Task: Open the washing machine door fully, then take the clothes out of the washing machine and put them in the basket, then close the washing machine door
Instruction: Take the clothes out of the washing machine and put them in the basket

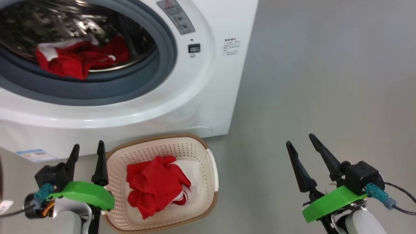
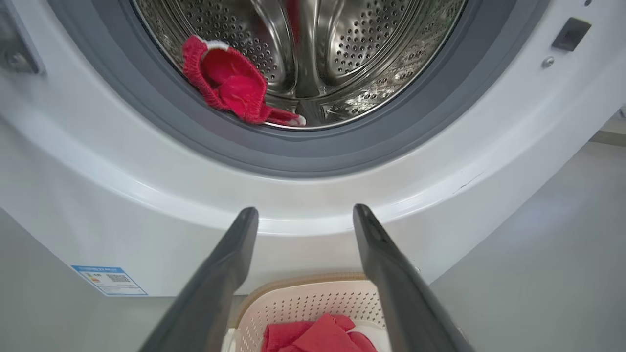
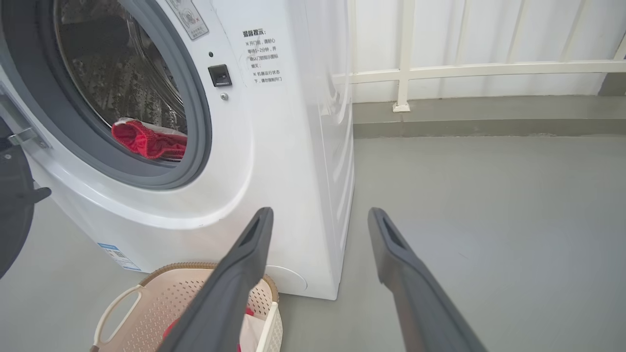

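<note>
My left end effector (image 1: 88, 145) is open and empty, just beside the basket (image 1: 156, 149). My right end effector (image 1: 299, 139) is open too, well apart over the floor (image 1: 325, 65). Red clothes (image 1: 78, 58) lie inside the washing machine (image 1: 195, 97), at the front of the drum (image 1: 32, 22), and a red garment (image 1: 152, 185) sits in the basket.
</note>
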Available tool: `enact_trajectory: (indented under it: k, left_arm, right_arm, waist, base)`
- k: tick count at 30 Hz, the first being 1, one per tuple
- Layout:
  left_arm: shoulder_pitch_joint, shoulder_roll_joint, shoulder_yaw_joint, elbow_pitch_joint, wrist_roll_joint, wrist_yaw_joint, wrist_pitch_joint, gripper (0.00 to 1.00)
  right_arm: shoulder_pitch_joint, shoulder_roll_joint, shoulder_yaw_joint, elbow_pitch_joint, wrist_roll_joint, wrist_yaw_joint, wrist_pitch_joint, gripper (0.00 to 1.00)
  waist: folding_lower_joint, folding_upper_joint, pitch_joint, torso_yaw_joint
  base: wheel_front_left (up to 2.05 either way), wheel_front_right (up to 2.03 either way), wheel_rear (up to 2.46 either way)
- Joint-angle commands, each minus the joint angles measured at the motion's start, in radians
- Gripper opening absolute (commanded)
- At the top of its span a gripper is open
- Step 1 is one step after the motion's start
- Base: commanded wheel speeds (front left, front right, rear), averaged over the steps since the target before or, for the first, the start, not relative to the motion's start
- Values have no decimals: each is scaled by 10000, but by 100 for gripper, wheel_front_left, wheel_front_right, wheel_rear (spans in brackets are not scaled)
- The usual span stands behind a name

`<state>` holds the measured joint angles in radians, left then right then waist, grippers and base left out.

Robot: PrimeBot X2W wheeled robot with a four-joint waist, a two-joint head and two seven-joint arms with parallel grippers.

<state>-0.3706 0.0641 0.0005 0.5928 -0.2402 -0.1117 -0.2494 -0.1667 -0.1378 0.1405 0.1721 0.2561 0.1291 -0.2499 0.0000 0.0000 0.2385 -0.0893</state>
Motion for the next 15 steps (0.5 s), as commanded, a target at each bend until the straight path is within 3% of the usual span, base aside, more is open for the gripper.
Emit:
enact_trajectory:
  k: [1, 15]
  left_arm:
    - [140, 202, 365, -401, 135, -57, -123, 100]
    - [1817, -63, 938, -2993, 597, -177, -124, 100]
  right_arm:
    - [111, -105, 135, -223, 93, 16, -118, 100]
    - [704, -338, -173, -307, 114, 16, -118, 100]
  waist:
    - [0, 0, -347, 309]
    - [0, 0, -1246, 598]
  base:
    - [0, 0, 0]
    - [0, 0, 0]
